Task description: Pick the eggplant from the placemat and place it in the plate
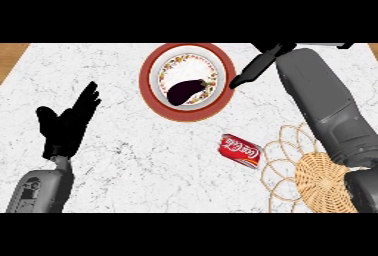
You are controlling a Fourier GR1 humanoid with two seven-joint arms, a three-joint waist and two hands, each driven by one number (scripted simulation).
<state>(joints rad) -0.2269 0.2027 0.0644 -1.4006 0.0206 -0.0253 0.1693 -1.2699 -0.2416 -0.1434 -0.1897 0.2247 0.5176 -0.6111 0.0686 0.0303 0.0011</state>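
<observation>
A dark purple eggplant [185,91] lies in the white middle of a plate [152,95] with a red-brown rim and a flowered band, at the counter's far centre. To the right of the plate my right hand [260,62] hovers with straight fingers and holds nothing, its fingertips [238,82] close to the plate's right rim. The woven wicker placemat [319,174] lies at the near right, partly covered by my right forearm. At the left my left hand [68,125] rests open, fingers up, well away from the plate.
A red soda can [241,150] lies on its side between the plate and the placemat. The white marble counter has wooden edges at the far left and far right corners.
</observation>
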